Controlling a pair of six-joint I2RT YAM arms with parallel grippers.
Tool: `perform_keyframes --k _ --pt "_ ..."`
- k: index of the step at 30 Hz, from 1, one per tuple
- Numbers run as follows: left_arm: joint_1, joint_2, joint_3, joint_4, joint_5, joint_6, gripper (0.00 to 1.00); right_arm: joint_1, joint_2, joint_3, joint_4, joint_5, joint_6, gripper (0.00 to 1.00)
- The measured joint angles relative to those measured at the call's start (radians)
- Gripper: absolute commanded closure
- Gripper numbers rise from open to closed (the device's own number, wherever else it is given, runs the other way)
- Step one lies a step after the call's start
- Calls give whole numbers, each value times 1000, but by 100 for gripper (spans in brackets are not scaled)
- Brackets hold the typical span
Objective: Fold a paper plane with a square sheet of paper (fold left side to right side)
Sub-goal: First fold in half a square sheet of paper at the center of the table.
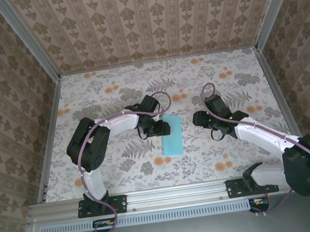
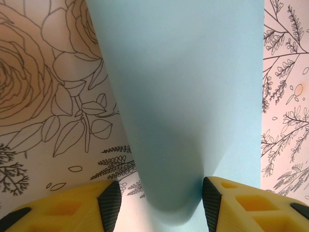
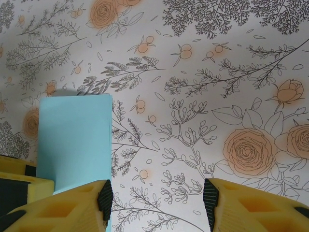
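Note:
The square sheet of paper (image 1: 171,136) is light cyan-blue and lies folded over into a narrow upright rectangle at the table's middle. A paper plane is out of view. My left gripper (image 1: 160,128) sits at the sheet's upper left edge. In the left wrist view the sheet's (image 2: 183,96) rounded, uncreased fold bulges up between the open jaws of that gripper (image 2: 161,198). The right pad (image 2: 211,203) touches it and the left pad stands apart. My right gripper (image 1: 199,120) hovers open over bare table right of the sheet (image 3: 75,140), nothing between its fingers (image 3: 157,195).
The table wears a floral cloth (image 1: 112,93) and is fenced by patterned walls (image 1: 147,14) and metal rails (image 1: 49,135). The left gripper's yellow finger (image 3: 21,186) shows at the sheet's left edge in the right wrist view. Bare cloth spreads to the right of the paper.

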Motion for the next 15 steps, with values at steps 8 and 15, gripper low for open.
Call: perform_keyframes --k 8,15 --pt "0 8 12 -12 0 -5 47 0 0 -6 -6 0 0 45" --pt "0 13 18 -20 0 -7 48 0 0 -8 -7 0 0 45"
